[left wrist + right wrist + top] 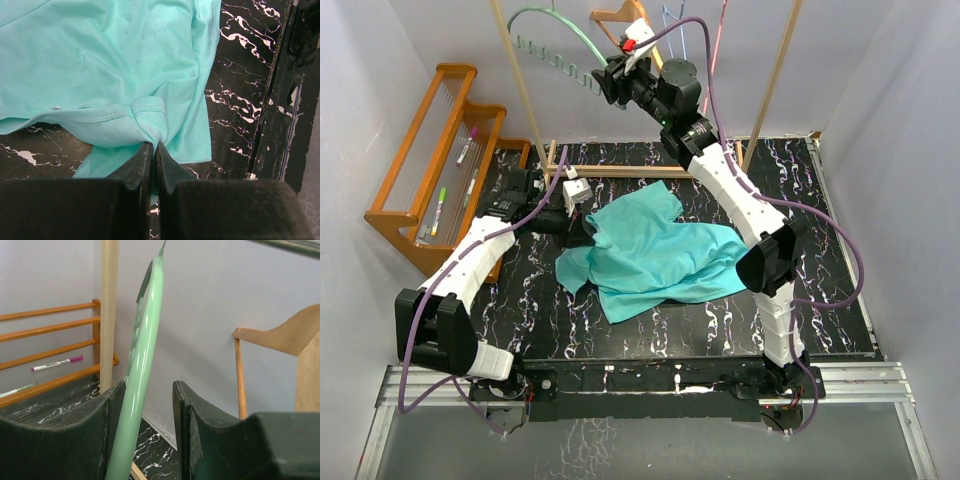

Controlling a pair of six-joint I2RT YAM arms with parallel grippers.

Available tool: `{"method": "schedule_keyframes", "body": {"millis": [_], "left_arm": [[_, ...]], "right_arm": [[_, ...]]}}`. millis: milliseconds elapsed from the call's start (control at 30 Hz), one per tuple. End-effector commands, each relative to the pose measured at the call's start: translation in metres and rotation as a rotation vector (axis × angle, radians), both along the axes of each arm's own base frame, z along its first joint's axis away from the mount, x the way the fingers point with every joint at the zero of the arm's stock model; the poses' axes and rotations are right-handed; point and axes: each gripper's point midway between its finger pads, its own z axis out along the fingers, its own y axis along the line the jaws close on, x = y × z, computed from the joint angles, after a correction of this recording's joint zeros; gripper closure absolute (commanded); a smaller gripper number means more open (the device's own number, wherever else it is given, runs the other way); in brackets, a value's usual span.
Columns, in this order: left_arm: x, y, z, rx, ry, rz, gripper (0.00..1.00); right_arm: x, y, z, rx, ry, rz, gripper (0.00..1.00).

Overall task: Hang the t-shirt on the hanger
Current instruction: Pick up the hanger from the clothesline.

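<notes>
The t-shirt [655, 255] lies crumpled in the middle of the black marbled table [830, 210], spread wider towards the right arm's side. At its left edge the left gripper [152, 146] is pinched tight on a stitched fold of the cloth, jaws together with the fabric bunched between them. At the back, above the table, the hanger [560, 20] hangs by the pale wooden post [109, 310]. The right gripper [149, 386] is raised to it. Its jaws stand apart with the hanger's green arm between them, which leans against one finger [112, 405] with a gap to the other. Just beside it hangs a wooden hanger [280, 332]. An orange rack [415, 160] holding markers sits at the far left.
</notes>
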Motion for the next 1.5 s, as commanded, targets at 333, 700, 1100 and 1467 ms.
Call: {"method": "schedule_keyframes", "body": {"millis": [333, 700, 1100, 1467], "left_arm": [[-0.004, -0.004, -0.001, -0.041, 0.030, -0.006, 0.96], [0.008, -0.011, 0.021, -0.089, 0.078, 0.050, 0.31], [0.008, -0.007, 0.026, -0.079, 0.056, 0.090, 0.30], [0.006, -0.007, 0.016, -0.076, 0.073, 0.087, 0.31]], "right_arm": [[-0.017, -0.010, 0.028, 0.025, -0.011, 0.009, 0.58], [-0.011, 0.002, -0.009, -0.045, 0.073, 0.050, 0.46], [-0.014, 0.001, -0.005, -0.030, 0.081, 0.056, 0.59], [-0.015, -0.007, 0.016, 0.024, 0.025, 0.011, 0.92]]}}
